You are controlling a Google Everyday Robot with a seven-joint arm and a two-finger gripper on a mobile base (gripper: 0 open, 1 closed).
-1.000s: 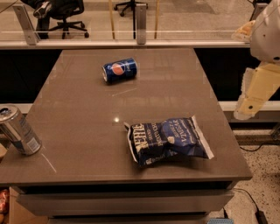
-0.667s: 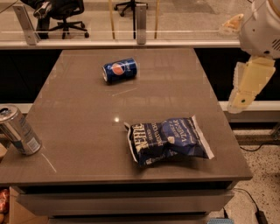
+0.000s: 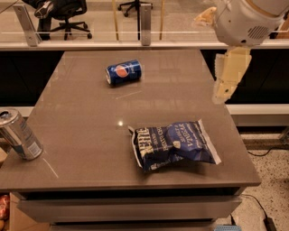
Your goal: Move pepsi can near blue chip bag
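Observation:
The pepsi can [image 3: 124, 72] lies on its side at the far middle of the table, dark blue with its round logo facing up. The blue chip bag [image 3: 174, 144] lies flat near the front right, navy with white lettering. My gripper [image 3: 211, 56] hangs in the air at the upper right, above the table's right edge. It is to the right of the can, beyond the bag, and touches neither. One cream finger [image 3: 229, 74] points down and the other [image 3: 205, 16] sticks out to the left. The gripper is open and empty.
A silver-grey can with a blue label [image 3: 18, 135] stands tilted at the table's left edge. The brown table [image 3: 86, 131] has a drawer front below. A glass rail [image 3: 90, 43] runs behind the table, with office chairs [image 3: 63, 13] beyond it. A cable [image 3: 266, 153] lies on the floor at right.
My gripper and arm have moved left and up, from beyond the table's right side to above its right edge. The cans and the bag have not moved.

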